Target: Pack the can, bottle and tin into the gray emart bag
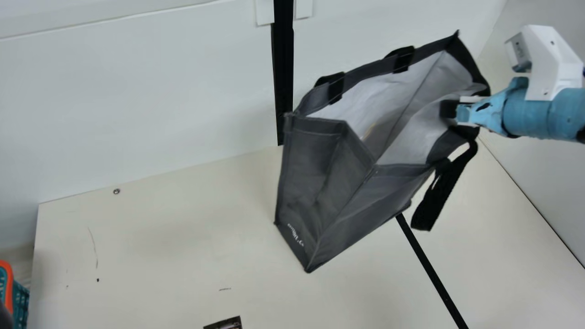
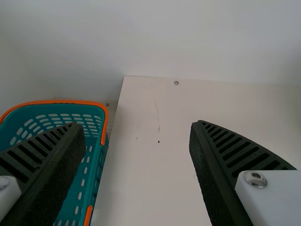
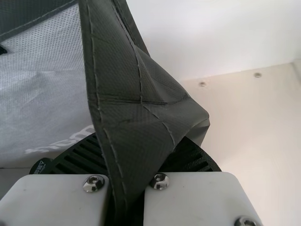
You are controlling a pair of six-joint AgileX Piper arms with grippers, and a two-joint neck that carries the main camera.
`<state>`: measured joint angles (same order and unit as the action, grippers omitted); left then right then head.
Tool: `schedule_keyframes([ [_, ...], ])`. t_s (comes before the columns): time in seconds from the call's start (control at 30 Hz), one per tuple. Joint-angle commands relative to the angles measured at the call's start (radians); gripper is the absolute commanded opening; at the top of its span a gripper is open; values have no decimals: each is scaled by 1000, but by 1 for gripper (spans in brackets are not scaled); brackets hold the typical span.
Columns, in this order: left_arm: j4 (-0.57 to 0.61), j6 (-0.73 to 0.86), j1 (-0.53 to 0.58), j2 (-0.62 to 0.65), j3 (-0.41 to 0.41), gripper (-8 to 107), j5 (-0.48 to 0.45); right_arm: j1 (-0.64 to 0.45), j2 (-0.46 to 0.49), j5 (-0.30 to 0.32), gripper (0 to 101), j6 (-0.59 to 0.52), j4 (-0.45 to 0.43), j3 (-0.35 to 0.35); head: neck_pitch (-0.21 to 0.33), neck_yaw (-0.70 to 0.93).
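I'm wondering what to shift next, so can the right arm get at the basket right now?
Probably not: its claw is shut on the edge of the gray bag, and the basket is off at the far left.

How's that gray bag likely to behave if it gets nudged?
Probably floppy: the gray bag crumples where the right pincer grips it. It may swing or tip, since it leans. Its dangling black strap would likely flap.

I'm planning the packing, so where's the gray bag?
In the main view, the gray bag is right of centre, its rim pinched in the right gripper.
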<state>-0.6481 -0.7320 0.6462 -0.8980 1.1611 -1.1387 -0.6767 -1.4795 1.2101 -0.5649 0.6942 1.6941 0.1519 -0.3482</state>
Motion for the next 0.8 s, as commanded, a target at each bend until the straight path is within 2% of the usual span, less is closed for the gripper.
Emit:
schedule_keyframes([
  [0.0,0,0,0,0,0,90,0,-35,-11,7,0,-4,-2,15,23,-1],
  [0.3,0,0,0,0,0,90,0,-146,-81,10,0,-9,-17,94,23,-1],
  [0.77,0,0,0,0,0,90,0,-275,-217,10,0,4,-56,278,23,-1],
])
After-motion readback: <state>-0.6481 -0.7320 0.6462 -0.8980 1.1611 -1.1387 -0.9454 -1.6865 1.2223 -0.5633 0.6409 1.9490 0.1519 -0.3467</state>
